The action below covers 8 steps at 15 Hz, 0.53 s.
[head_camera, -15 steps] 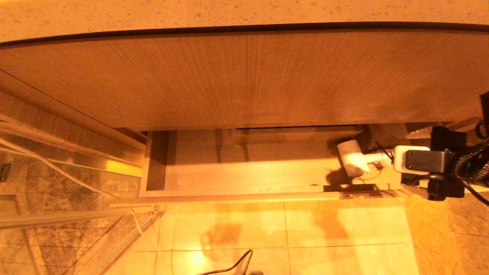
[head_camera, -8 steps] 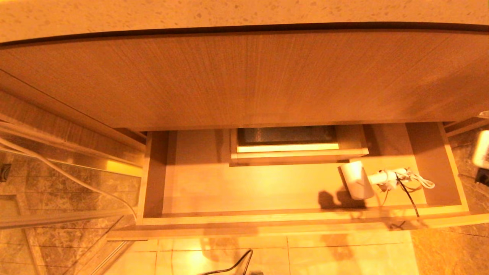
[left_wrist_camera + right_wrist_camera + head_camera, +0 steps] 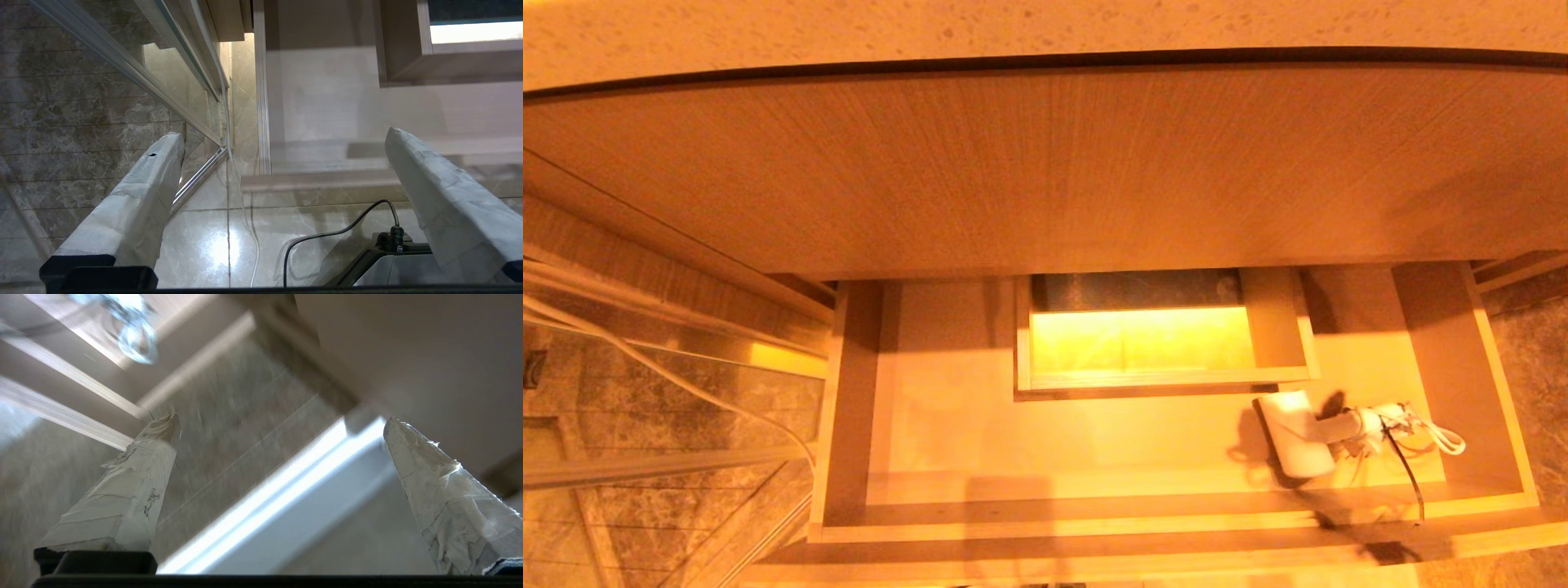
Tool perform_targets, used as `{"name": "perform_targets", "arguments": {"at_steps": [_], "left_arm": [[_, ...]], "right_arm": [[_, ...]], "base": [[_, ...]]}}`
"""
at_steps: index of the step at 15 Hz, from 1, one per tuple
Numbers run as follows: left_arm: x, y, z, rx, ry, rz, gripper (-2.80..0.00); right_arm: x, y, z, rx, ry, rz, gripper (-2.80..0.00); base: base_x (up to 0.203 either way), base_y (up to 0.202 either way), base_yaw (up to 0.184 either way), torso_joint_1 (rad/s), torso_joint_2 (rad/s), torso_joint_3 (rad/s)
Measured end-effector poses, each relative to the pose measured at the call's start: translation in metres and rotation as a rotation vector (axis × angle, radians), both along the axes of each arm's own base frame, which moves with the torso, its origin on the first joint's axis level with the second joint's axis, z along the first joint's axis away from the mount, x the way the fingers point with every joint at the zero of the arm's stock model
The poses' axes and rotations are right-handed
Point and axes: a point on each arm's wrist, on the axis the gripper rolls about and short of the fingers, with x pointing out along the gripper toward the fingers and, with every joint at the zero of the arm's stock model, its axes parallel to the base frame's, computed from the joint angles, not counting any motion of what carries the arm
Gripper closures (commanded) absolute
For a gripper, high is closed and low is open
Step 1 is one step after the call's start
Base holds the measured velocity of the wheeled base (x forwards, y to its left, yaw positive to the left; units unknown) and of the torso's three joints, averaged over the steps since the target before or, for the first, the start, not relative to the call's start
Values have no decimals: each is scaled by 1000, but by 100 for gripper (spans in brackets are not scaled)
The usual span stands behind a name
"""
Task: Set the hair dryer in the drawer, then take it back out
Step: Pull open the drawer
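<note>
Farther out now, drawer (image 3: 1168,523) holds hair dryer (image 3: 1297,437).

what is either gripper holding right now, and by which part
Nothing. Both the left gripper and right gripper are open and empty; the hair dryer lies free in the drawer.

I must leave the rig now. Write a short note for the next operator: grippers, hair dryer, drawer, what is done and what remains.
Left gripper: open, empty, hanging over the floor near the drawer's left end.
Right gripper: open, empty, out of the head view.
Hair dryer: lying on the floor of the drawer, right part, near the front wall, with its cord bundled beside it.
Drawer: open, boxed notch at mid-back.
Done: dryer is in the drawer and released.
Left: grasp the dryer and take it back out.
</note>
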Motion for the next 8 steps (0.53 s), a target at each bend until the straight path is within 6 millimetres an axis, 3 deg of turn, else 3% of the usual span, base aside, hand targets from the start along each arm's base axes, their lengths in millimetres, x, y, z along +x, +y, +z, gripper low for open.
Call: {"name": "perform_targets", "arguments": {"at_steps": [4,8], "left_arm": [[0,0,0,0,0,0,-280],[0,0,0,0,0,0,-280]], "right_arm": [[27,-10,-4,5,58,-126,-280],[75,-22,-13,20,159,-204,-280]], "base": [[0,0,0,0,0,0],[0,0,0,0,0,0]]}}
